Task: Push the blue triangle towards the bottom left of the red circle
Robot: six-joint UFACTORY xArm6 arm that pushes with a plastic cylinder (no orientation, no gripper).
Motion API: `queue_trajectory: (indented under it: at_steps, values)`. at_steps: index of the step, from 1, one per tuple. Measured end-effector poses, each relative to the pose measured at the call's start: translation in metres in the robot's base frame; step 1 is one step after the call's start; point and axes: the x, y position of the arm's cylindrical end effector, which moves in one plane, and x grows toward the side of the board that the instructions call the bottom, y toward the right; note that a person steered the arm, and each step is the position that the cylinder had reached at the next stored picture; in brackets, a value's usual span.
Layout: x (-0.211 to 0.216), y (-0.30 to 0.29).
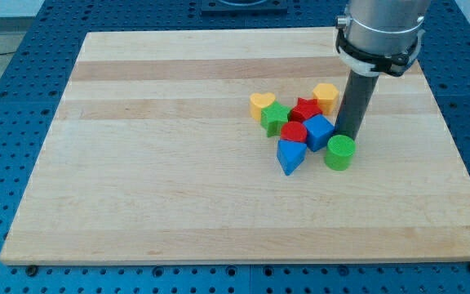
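Observation:
The blue triangle lies on the wooden board, at the bottom of a tight cluster of blocks right of centre. The red circle sits just above it, touching it. My tip is at the right edge of the cluster, just above the green circle and right of the blue cube. It is about 70 pixels to the right of the blue triangle and does not touch it.
A red star, a yellow hexagon, a yellow heart and a green star make up the rest of the cluster. The arm's grey body hangs over the board's top right.

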Motion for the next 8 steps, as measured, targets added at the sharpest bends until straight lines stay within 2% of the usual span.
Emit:
queue_trajectory:
  at_steps: [1,2,3,4,5,6,8]
  values:
    - [0.0,0.028]
    - [0.021,0.057]
    - [0.065,0.057]
    - [0.098,0.017]
    - [0.098,-0.045]
    - [0.083,-0.06]
    - [0.065,-0.039]
